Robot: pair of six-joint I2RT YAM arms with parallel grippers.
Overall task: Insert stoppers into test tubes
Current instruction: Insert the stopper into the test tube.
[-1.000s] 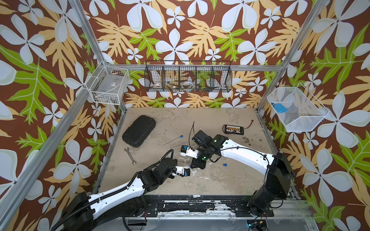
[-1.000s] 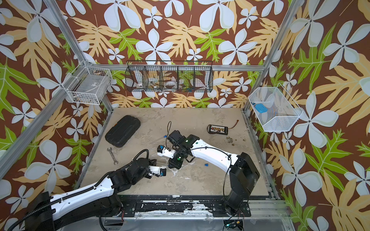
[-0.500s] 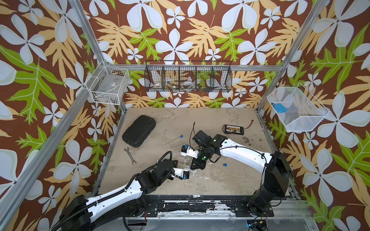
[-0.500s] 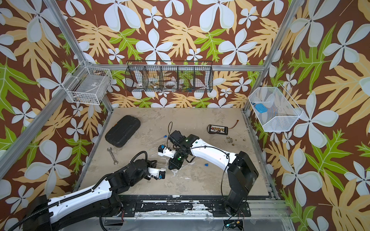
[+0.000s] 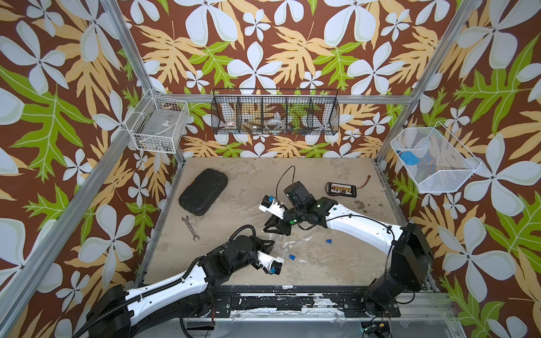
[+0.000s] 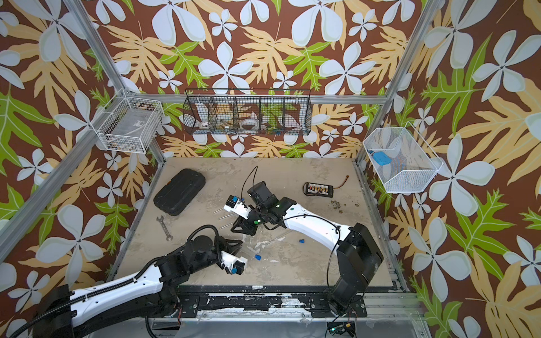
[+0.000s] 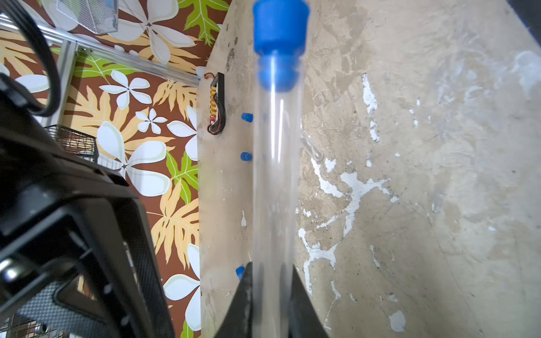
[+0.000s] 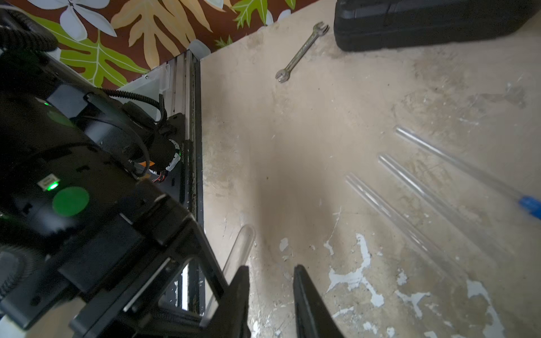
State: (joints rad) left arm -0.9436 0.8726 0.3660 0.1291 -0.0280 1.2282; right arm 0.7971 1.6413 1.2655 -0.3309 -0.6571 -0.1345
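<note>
Blue stopper (image 7: 278, 44) looks seated in the mouth of the tube (image 7: 275, 175) your left end effector (image 7: 270, 281) pinches. Beyond it, your right end effector (image 8: 270, 281) stands spread and empty. Next, I judge: lay this tube down, then fetch a loose stopper (image 5: 329, 241) for the bare tubes (image 8: 409, 181) on the worktop (image 8: 292, 146).

Bright blue stopper (image 7: 279, 26), clear test tube (image 7: 275, 175), black case (image 5: 203, 191), grey wrench (image 5: 190, 228), mottled beige table (image 5: 336, 263), brown flower-patterned walls (image 5: 263, 58).
</note>
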